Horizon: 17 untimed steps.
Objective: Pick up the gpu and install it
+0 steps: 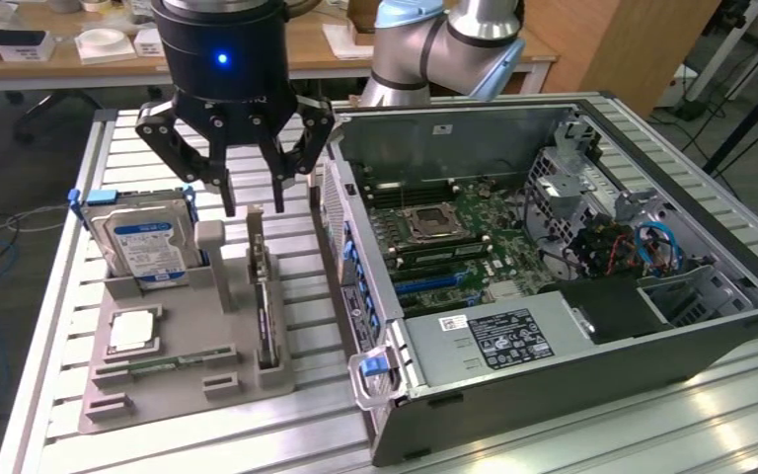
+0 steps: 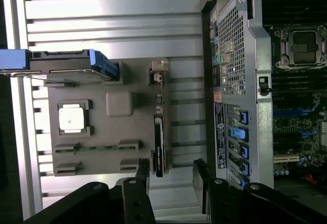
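Gpu [image 1: 264, 306] edge-up in grey holder [image 1: 169, 387] (gripper [image 1: 257, 200] above, fingers spread)

The arm [image 1: 448, 44] is reaching in from the far side of the exterior view, with its grey links bending toward the exterior view's left. The black wrist housing [image 1: 221, 49] is pointing straight down and showing a lit blue indicator. The gripper [image 1: 264, 205] is hanging vertically below it. Its fingers [image 1: 228, 188] are standing spread apart, with tips directed downward. In the wrist view, the two dark fingertips [image 2: 143, 170] are showing a wide gap between them.
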### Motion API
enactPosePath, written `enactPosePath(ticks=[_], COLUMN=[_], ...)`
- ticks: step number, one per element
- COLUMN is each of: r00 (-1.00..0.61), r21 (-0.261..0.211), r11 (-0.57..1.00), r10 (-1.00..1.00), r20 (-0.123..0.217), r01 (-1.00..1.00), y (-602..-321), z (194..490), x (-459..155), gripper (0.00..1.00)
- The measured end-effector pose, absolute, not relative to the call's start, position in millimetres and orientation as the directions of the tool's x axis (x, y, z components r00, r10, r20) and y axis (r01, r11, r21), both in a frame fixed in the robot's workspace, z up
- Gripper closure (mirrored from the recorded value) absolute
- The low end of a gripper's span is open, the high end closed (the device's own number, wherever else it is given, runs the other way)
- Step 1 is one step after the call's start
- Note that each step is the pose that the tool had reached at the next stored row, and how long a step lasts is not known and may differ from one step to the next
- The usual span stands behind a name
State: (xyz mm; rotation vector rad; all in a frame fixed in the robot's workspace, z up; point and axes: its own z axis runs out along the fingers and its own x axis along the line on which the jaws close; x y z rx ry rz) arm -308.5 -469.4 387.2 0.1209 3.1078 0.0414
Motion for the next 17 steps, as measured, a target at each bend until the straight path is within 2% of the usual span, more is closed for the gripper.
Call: enactPosePath(ticks=[17], r00=[-0.996], r21=[0.023], r11=[0.997], r10=[0.078], r20=[-0.031], r01=[0.077], y=[-469.7], z=[377.7], x=[-309.0], gripper=[0.53])
